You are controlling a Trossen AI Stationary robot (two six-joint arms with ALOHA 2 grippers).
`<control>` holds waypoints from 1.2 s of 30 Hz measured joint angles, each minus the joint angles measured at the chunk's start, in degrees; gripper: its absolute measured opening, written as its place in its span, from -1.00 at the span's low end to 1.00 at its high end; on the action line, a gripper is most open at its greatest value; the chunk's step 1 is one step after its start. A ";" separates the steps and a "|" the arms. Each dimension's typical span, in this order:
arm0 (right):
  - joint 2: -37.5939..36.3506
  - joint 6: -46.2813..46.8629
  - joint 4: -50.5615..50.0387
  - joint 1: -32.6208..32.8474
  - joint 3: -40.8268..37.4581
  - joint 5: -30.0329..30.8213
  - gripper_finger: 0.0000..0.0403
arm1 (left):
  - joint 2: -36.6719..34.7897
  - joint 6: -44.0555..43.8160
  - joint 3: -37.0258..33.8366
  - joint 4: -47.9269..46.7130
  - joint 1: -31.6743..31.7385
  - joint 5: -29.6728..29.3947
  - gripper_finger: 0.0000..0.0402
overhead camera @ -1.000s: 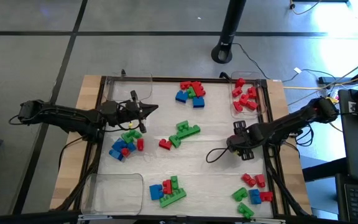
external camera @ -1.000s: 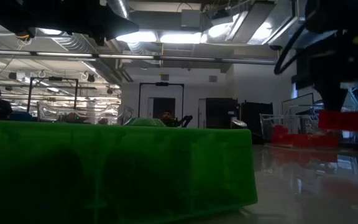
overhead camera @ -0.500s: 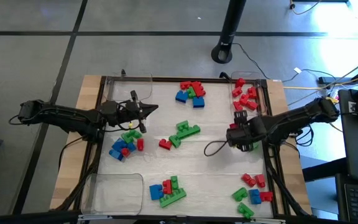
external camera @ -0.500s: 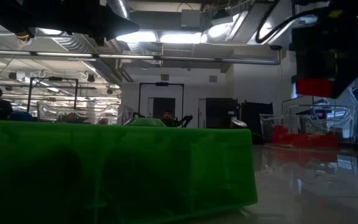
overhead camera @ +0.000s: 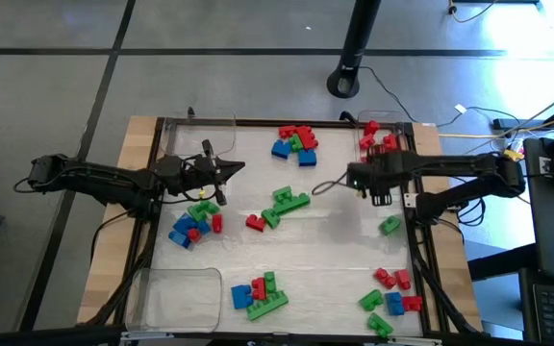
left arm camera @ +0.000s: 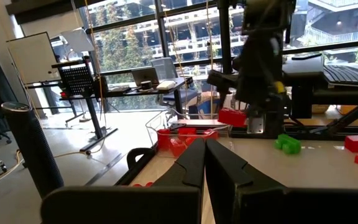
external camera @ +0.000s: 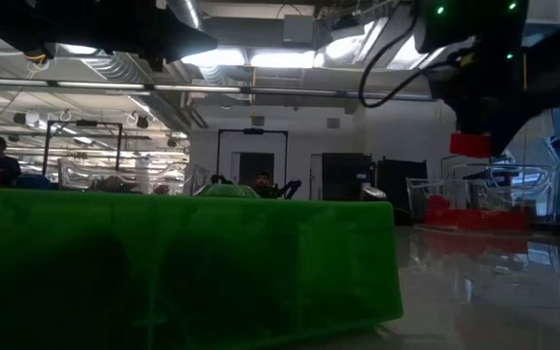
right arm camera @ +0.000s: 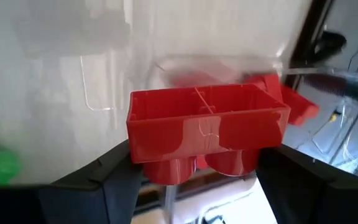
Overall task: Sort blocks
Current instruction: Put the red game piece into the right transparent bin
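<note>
Red block (right arm camera: 207, 130) is pinched in the right gripper (overhead camera: 375, 181), raised beside the clear tray (overhead camera: 399, 175). Left gripper (overhead camera: 227, 171) is pressed together over the white table (overhead camera: 335, 250); glass-walled room is seen behind

Around the green-and-red block cluster (overhead camera: 282, 206) at the worktop's (overhead camera: 335, 250) middle, bare surface lies open toward the right arm's side, while block piles (overhead camera: 296, 141) crowd the far side and the near edge, and another (overhead camera: 193, 221) the left.

Grey floor (overhead camera: 210, 67) with dark seams fills the upper frame from above, a black stand base (overhead camera: 344, 82) at top centre. Level across, ceiling lights (external camera: 343, 44) glow; large windows (left arm camera: 166, 37) show buildings, beside a whiteboard (left arm camera: 33, 56) at left.
</note>
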 joint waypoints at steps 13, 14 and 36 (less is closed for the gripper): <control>-0.20 -6.97 1.43 -15.05 0.00 5.56 0.38 | -0.01 0.17 -0.01 0.00 0.00 0.00 -0.98; -0.20 -7.42 2.30 -16.07 0.00 5.96 0.38 | -0.01 0.16 0.00 -0.01 -0.01 0.00 -0.98; -0.20 -10.09 9.13 -22.00 0.00 6.14 0.55 | 0.00 0.02 -0.02 -0.01 0.01 0.00 -0.98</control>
